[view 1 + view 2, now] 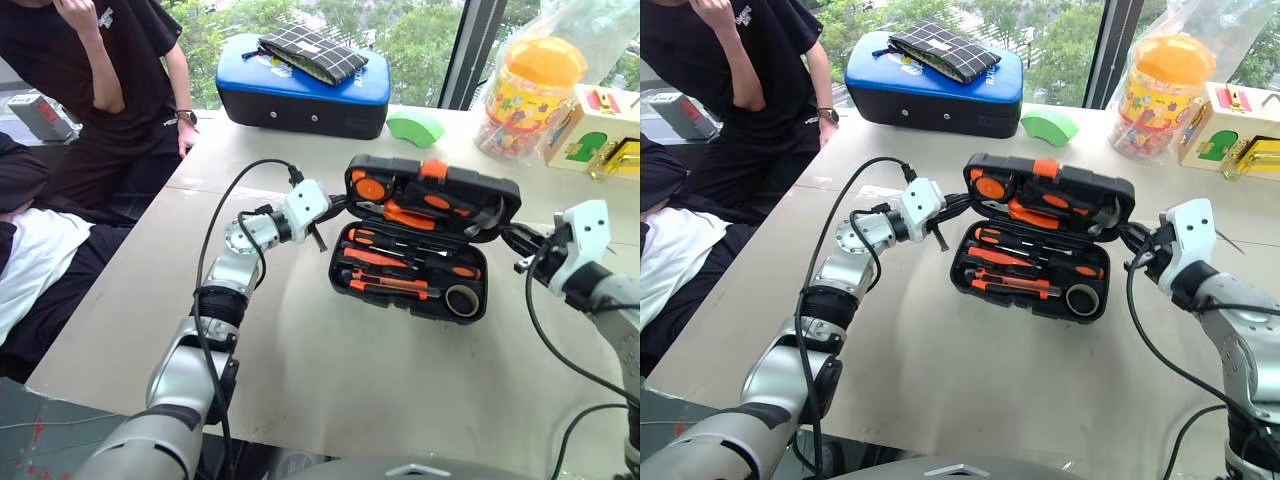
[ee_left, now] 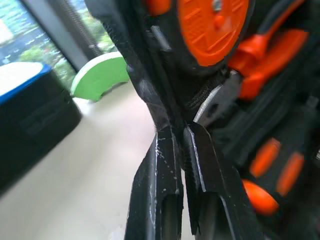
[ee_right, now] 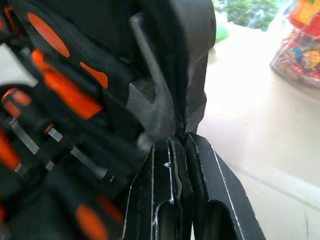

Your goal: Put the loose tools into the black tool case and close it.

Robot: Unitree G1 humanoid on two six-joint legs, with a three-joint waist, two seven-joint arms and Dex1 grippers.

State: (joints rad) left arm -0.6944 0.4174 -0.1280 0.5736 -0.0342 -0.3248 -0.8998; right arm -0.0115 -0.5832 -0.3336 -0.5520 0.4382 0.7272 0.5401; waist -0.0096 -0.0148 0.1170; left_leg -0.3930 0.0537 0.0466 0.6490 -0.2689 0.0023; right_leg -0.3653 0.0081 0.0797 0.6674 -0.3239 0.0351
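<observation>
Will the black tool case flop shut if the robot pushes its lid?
Probably: the black tool case stands open with its lid tilted up on a hinge. It looks stiff, moulded plastic. Full of tools, it likely feels heavy and won't slide easily.

One black tool case (image 1: pixel 420 240), one blue-topped case (image 1: pixel 300 95) (checked pouch (image 1: pixel 312 52) on top), two pincers.

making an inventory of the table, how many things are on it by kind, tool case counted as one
cases: 2, the open black tool case and the blue case
pouch: 1, checked pouch
green piece: 1
toy jar: 1
wooden toy box: 1
total: 6
</observation>
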